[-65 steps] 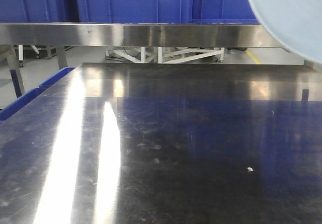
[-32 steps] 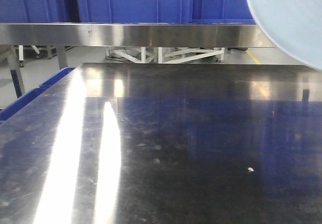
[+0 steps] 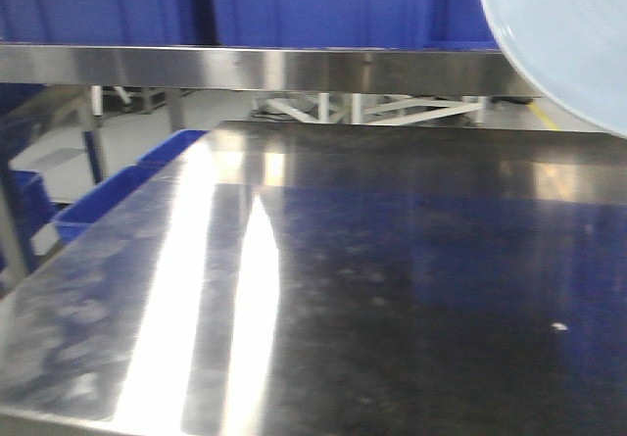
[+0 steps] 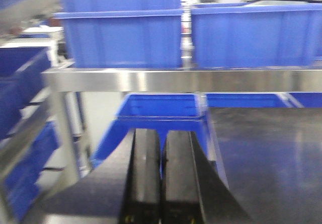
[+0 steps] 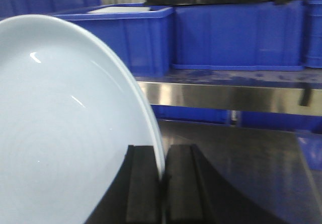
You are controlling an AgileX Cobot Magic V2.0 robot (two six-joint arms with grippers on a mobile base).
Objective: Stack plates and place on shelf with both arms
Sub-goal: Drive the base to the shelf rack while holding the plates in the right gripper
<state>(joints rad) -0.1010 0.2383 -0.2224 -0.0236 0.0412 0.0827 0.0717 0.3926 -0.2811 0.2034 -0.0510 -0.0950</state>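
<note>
Right hand (image 5: 163, 158): clamped on the rim of the plate (image 5: 60, 123).
Plate: tilted on edge above the counter (image 3: 392, 260), near the shelf (image 5: 226, 97).
Left hand (image 4: 161, 143): fingers together, holds nothing.

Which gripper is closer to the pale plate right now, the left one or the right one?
Right. The right gripper clamps the rim of the plate, which stands on edge. The left gripper is shut on nothing, facing the shelf, with no plate in its view.
</note>
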